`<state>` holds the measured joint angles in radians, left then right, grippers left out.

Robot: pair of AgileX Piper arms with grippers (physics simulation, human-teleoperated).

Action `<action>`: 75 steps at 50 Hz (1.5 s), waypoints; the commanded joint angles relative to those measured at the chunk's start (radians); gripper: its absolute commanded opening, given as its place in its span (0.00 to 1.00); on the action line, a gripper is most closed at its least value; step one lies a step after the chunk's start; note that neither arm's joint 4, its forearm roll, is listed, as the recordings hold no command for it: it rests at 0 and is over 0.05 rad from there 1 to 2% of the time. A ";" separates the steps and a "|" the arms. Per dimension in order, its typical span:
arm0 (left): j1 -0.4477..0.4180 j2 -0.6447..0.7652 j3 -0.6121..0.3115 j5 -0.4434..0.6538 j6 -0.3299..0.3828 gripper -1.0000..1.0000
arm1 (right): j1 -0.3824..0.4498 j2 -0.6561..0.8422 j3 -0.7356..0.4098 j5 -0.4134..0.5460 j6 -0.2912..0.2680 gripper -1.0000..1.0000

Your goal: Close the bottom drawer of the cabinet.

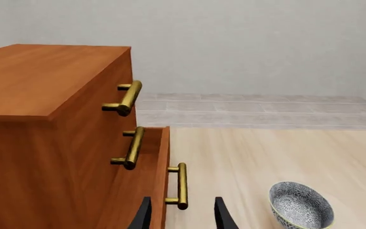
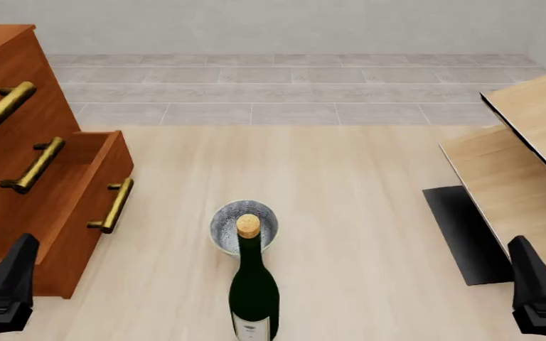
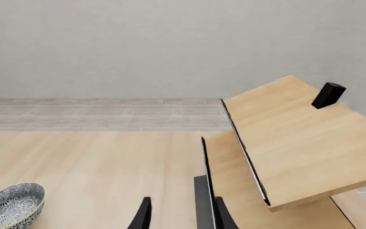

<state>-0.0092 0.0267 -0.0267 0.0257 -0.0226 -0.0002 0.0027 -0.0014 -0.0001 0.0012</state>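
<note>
You see the cabinet [image 2: 12, 135] standing at the far left of the table [image 2: 349, 213], and its bottom drawer [image 2: 74, 213] is pulled out toward the middle of the table, while the two drawers above it sit flush in the cabinet front. The brass handle [image 2: 111, 206] of the bottom drawer stands clearly further out than the two handles above.

Your left gripper [image 2: 3, 288] is low at the left edge of the front view, near the front corner of the open drawer; I cannot tell if it touches the wood. In the left wrist view its two fingertips [image 1: 143, 214] stand apart with a free gap between them and hold nothing. The lower end of the drawer's handle appears in this gap, but further away.

Your right gripper [image 2: 539, 288] is at the right edge, well apart from the cabinet, just beside the pale wood panels [image 2: 529, 163] and a dark mat [image 2: 463, 234]. Its fingers are also spread and empty in the right wrist view.

In the middle of the table a wine bottle [image 2: 253, 291] with a cork stands upright, and a patterned bowl [image 2: 244, 226] is just behind it.
</note>
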 commanded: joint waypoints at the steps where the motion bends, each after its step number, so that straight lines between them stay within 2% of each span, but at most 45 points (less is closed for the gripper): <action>1: 0.013 -0.026 0.025 -0.023 0.020 1.00 | 0.003 0.005 -0.003 -0.001 -0.001 1.00; 25: -0.013 -0.026 0.017 -0.031 0.035 1.00 | 0.008 0.004 -0.003 -0.001 -0.009 1.00; 28: -0.032 -0.026 0.017 -0.026 0.035 1.00 | 0.009 0.003 -0.003 0.000 -0.009 1.00; 33: -0.117 -0.022 0.011 -0.003 0.045 1.00 | 0.010 0.002 -0.003 0.002 -0.011 1.00; 36: -0.152 0.007 0.017 -0.030 0.085 1.00 | 0.011 0.002 -0.002 0.000 -0.012 1.00; 40: -0.191 0.092 0.016 -0.100 0.070 1.00 | 0.012 0.000 -0.005 0.003 -0.013 1.00; 46: -0.242 0.164 0.005 -0.141 0.060 1.00 | 0.015 0.001 -0.003 0.002 -0.015 1.00; 48: -0.262 0.263 0.014 -0.214 0.049 1.00 | 0.017 0.002 -0.004 0.002 -0.015 1.00; 51: -0.292 0.343 0.012 -0.260 0.036 1.00 | 0.017 0.003 -0.004 0.001 -0.015 1.00; 53: -0.298 0.355 0.011 -0.270 0.029 1.00 | 0.017 0.003 -0.004 0.001 -0.015 1.00; 58: -0.333 0.483 0.010 -0.354 0.004 1.00 | 0.018 0.001 -0.004 0.002 -0.016 1.00; 61: -0.348 0.546 0.005 -0.386 -0.034 1.00 | 0.018 0.002 -0.004 0.002 -0.015 1.00; 64: -0.372 0.620 0.007 -0.434 -0.038 1.00 | 0.019 0.002 -0.005 0.002 -0.015 1.00; 67: -0.379 0.714 0.016 -0.506 -0.028 1.00 | 0.019 0.001 -0.007 0.005 -0.016 1.00; 70: -0.379 0.746 0.017 -0.530 -0.027 1.00 | 0.019 0.001 -0.006 0.003 -0.017 1.00; 75: -0.371 0.853 0.013 -0.601 -0.067 1.00 | 0.020 0.002 -0.007 0.004 -0.017 1.00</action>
<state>-0.3607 0.6813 -0.0136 -0.4418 -0.0494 0.0183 0.0044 -0.0069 0.0030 -0.0149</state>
